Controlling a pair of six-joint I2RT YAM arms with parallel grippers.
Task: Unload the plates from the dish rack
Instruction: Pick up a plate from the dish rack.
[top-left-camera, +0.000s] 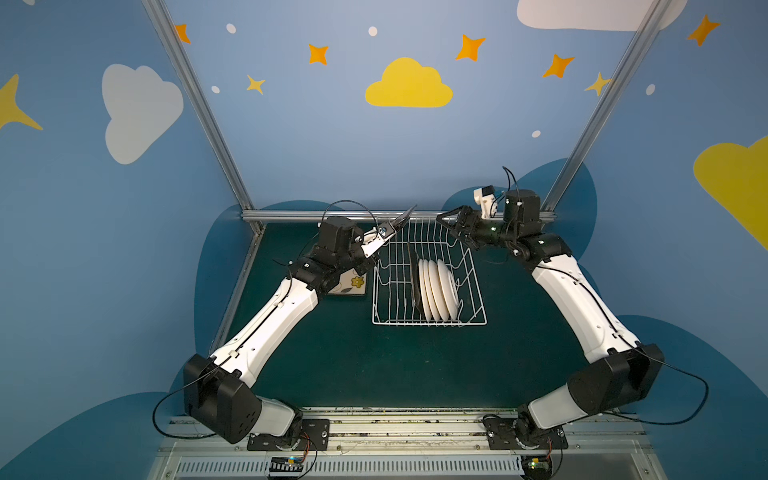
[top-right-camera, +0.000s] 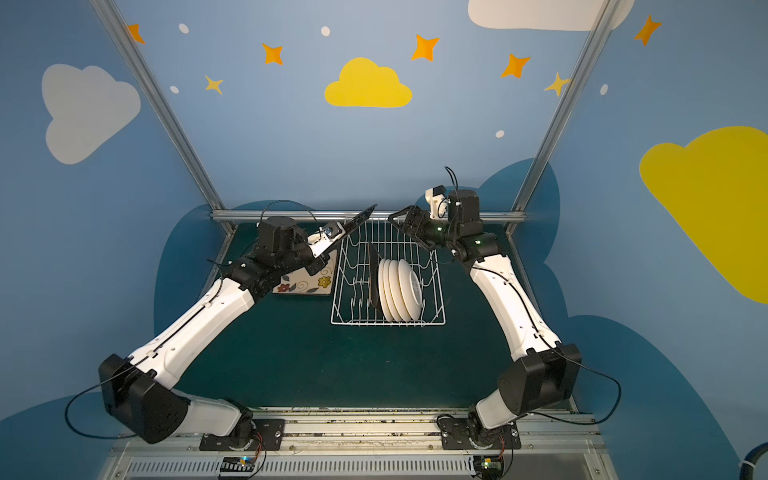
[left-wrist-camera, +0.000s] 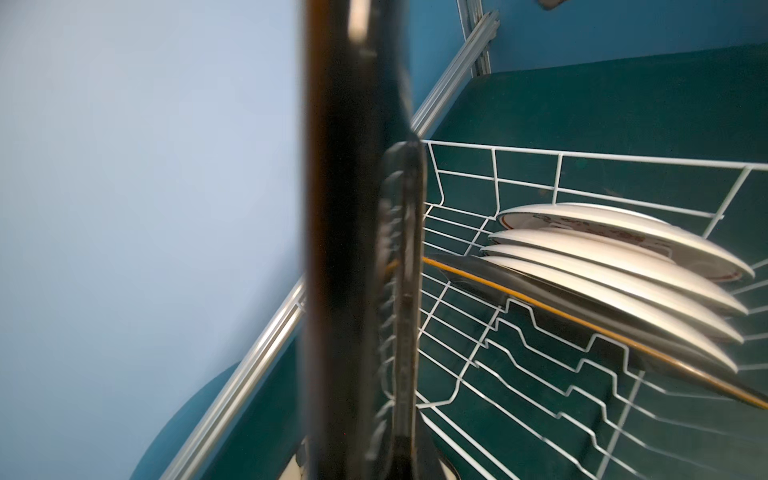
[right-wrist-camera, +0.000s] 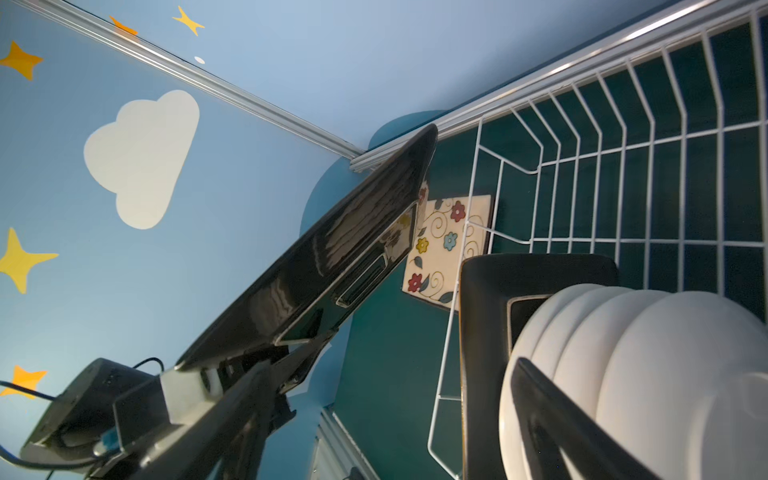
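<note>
Left gripper (top-left-camera: 384, 233) is clamping, jaws nearly closed, on the edge of a black-backed square plate (top-left-camera: 404, 217), holding it tilted in the air over the far left corner of the dish rack (top-left-camera: 392, 286). Right gripper (top-left-camera: 448, 220) is hovering wide open and empty above the far right corner. Inside the rack, four round white plates (top-left-camera: 438, 289) are standing on edge, with a dark square plate (top-left-camera: 414, 282) leaning against their left side. A cream flowered plate (top-left-camera: 353, 284) is lying flat on the green table (top-left-camera: 332, 353), just left of the rack.
</note>
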